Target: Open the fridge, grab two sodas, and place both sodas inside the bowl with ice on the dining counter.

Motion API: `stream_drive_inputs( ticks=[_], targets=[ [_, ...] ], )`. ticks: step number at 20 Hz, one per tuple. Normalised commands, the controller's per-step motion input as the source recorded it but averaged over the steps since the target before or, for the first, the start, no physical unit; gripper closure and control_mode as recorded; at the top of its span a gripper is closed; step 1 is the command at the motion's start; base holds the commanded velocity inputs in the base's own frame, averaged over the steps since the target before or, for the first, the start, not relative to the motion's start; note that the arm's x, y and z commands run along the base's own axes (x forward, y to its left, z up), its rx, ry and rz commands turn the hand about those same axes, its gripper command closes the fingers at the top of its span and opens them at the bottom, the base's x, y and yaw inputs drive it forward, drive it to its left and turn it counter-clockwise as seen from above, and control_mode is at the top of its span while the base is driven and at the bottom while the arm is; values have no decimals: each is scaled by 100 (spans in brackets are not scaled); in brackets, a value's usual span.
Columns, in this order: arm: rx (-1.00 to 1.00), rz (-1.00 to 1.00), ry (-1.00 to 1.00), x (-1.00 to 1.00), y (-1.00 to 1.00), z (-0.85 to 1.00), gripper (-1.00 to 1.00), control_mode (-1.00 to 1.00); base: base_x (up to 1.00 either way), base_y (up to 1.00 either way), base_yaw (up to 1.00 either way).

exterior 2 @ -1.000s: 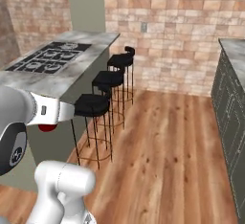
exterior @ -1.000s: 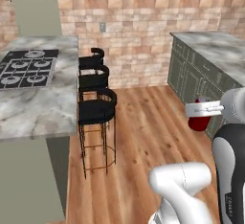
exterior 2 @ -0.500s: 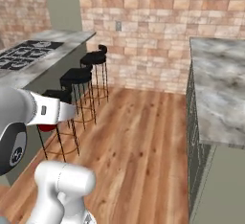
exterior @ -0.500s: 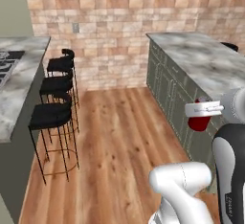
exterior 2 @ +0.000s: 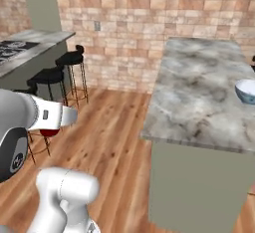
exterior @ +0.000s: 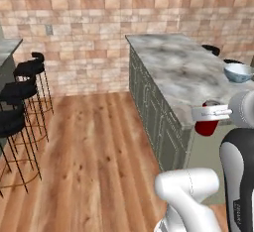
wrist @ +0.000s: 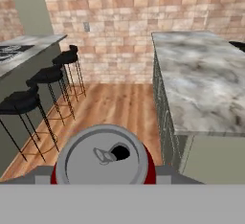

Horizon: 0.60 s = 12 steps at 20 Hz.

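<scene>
Dining counter [exterior: 183, 72] bare before bowl [exterior: 238, 72] (stools [exterior: 20, 92] well apart).

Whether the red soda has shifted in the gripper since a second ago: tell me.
No. The red soda sits at the same spot against the arm; the base has turned toward the dining counter.

Red soda can [wrist: 103, 158] upright, silver top with pull tab showing, clamped in the pincer [exterior: 211, 112], up off the floor. Glossy pale-blue bowl [exterior 2: 246, 90] sitting far right on the marble bench [exterior 2: 199, 92], well apart from the can.
</scene>
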Motion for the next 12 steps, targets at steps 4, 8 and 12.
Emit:
stream_drive_inputs(
  ticks=[4,8,12],
  targets=[
    [0,0,0,0,0,0,100,100,0,-100,-1],
    [0,0,0,0,0,0,100,100,0,-100,0],
    [0,0,0,0,0,0,100,100,1,-100,0]
  ],
)
